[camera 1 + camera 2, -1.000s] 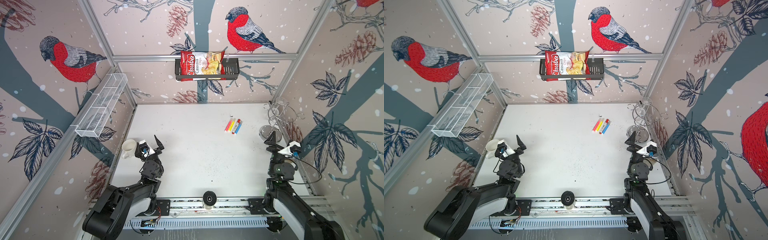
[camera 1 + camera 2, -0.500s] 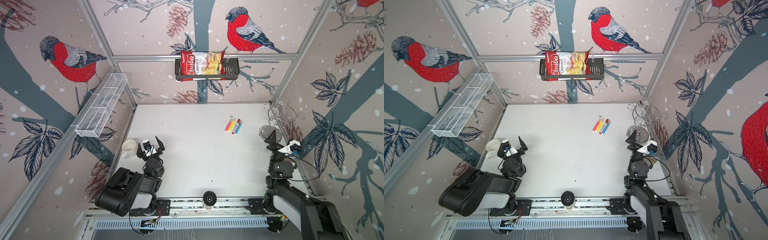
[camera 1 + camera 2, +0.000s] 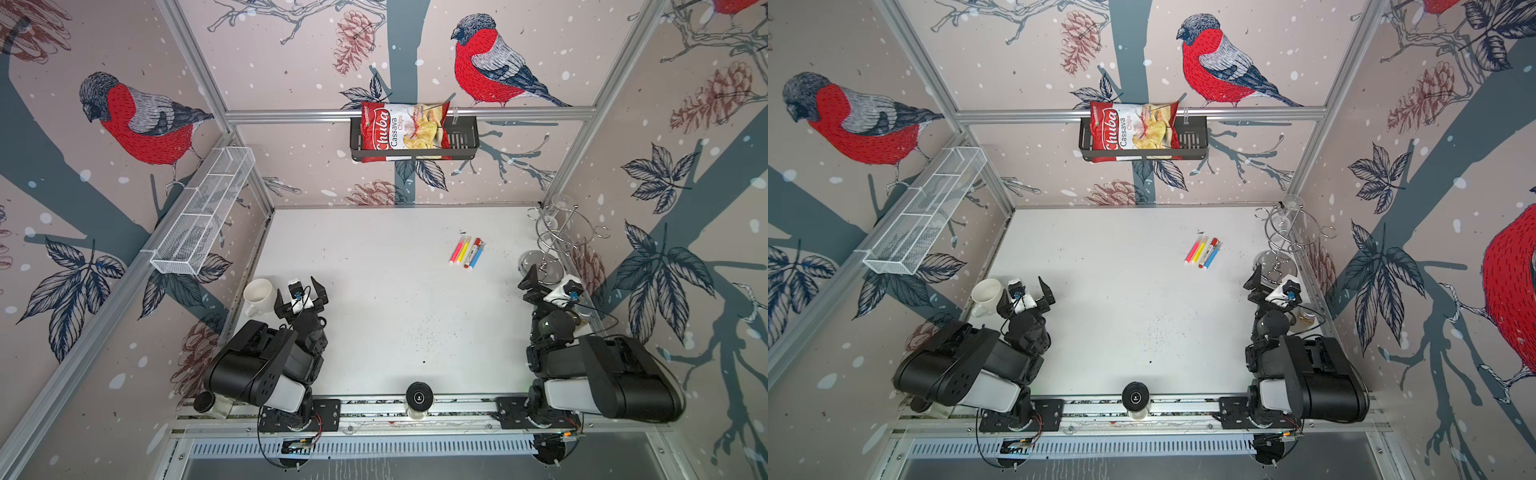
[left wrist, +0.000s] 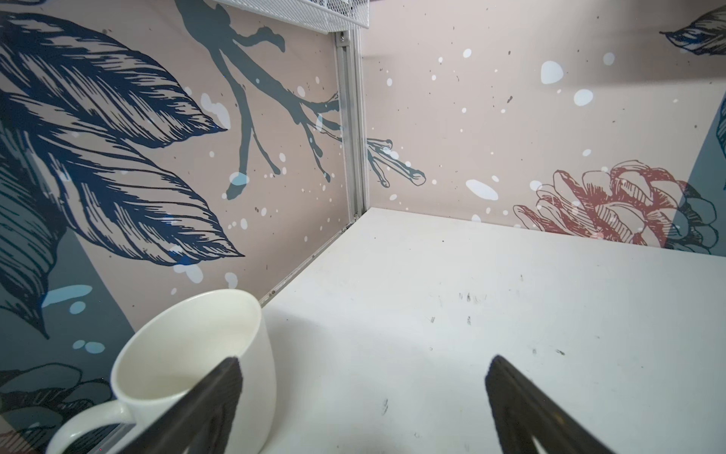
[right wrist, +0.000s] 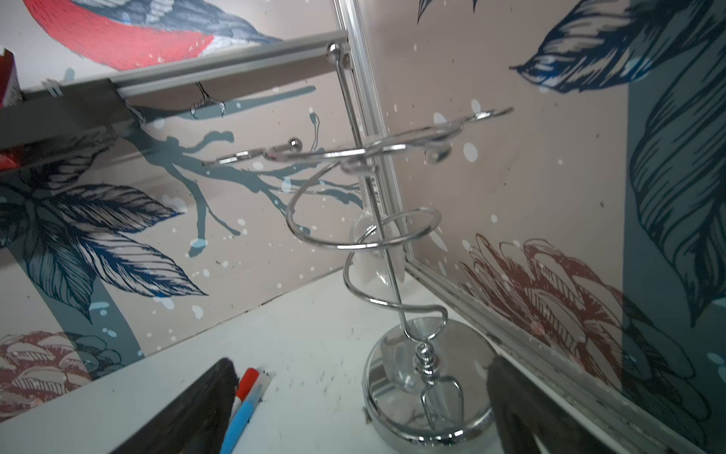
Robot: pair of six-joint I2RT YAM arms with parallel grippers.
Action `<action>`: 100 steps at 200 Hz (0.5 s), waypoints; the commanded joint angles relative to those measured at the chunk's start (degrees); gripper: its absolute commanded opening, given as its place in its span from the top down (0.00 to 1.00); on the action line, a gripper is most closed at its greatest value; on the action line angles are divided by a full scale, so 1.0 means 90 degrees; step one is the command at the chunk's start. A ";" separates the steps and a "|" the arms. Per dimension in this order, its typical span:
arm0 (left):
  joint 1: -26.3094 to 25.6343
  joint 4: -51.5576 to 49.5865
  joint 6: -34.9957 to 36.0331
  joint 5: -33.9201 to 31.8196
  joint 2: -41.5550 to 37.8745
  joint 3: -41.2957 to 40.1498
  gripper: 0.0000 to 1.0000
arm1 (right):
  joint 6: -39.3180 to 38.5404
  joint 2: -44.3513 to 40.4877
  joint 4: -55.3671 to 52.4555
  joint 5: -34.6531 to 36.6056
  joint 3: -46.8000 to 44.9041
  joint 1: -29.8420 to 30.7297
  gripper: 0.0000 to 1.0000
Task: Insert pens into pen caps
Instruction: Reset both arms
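Note:
Four pens lie side by side at the table's back right in both top views: pink (image 3: 456,252), yellow (image 3: 464,253), white-bodied with red ends (image 3: 473,252) and blue (image 3: 478,257) (image 3: 1211,257). Short pen caps sit on their far ends, a red one (image 5: 247,382) and a whitish one (image 5: 262,383) on the blue pen (image 5: 239,416). My left gripper (image 3: 298,289) (image 4: 363,365) stands open and empty beside a white mug, far from the pens. Also open and empty, my right gripper (image 3: 546,279) (image 5: 361,369) faces a chrome stand, with the pens by one finger.
The white mug (image 3: 258,293) (image 4: 188,353) stands at the left wall. A chrome spiral stand (image 3: 548,245) (image 5: 393,236) fills the back right corner. A chips bag (image 3: 401,131) sits in a black wall basket; a white mesh basket (image 3: 203,216) hangs left.
Both arms have folded back toward the front rail, their rear links rising nearer the camera. The grippers stay open and nearly in place. The pens have not moved.

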 commanded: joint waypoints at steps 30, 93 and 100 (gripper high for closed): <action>0.0007 0.1206 0.0372 0.0839 0.0323 -0.0081 0.03 | -0.0550 0.0637 0.1429 -0.0237 -0.0567 0.0284 0.01; 0.0046 0.1204 0.0462 0.1245 0.0645 0.0023 0.02 | -0.0904 0.0428 0.0322 -0.0341 -0.0084 0.0508 0.00; 0.0055 0.1215 0.0479 0.1254 0.0675 0.0061 0.03 | -0.0950 0.0414 0.0149 -0.0328 0.0008 0.0554 0.01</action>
